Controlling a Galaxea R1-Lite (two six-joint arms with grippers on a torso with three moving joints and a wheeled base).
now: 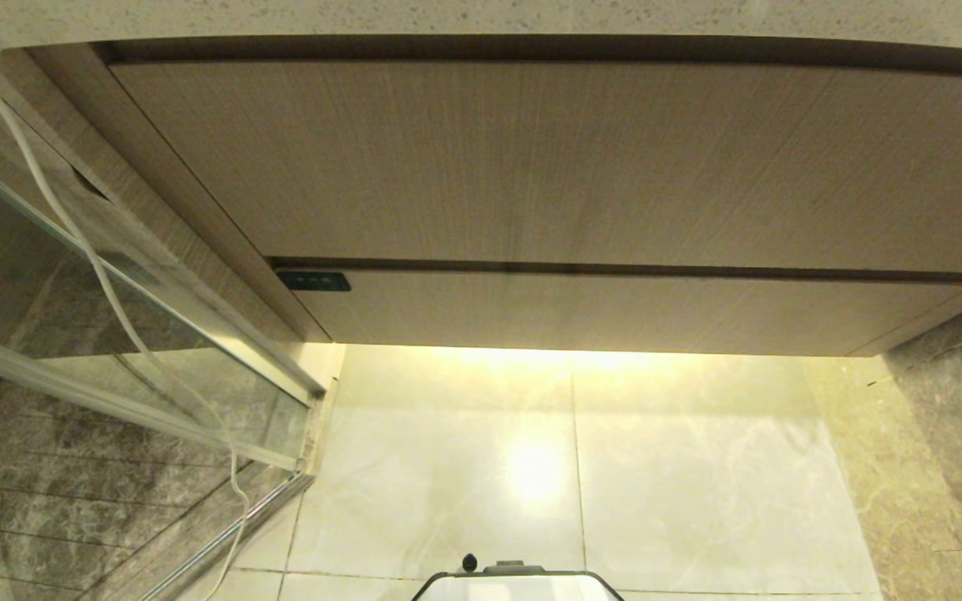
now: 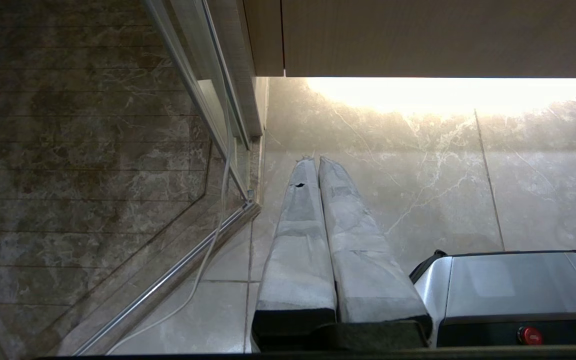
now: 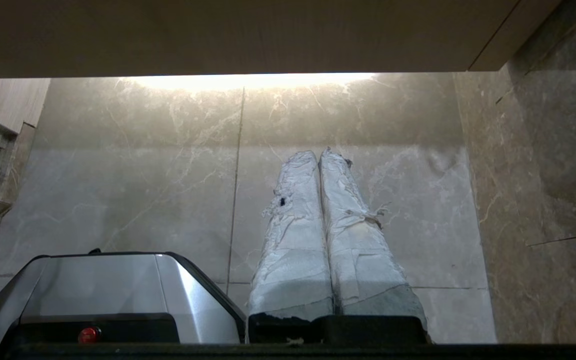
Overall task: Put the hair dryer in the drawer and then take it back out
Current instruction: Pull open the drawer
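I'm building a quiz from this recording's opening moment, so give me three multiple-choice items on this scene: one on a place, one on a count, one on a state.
1. Where does the white cable hang?
A. along the glass shower door on the robot's left
B. across the cabinet front
C. on the right wall

2. How many wood-grain fronts, one above the other, show on the vanity cabinet in the head view?
A. one
B. two
C. four

3. How do the left gripper and right gripper stand?
A. both shut and empty
B. both wide open
C. one holds a hair dryer

Answers: 1 A, it runs down beside the glass shower door. 2 B, a tall upper front and a low lower front. 3 A, each pair of wrapped fingers lies together over the floor tiles.
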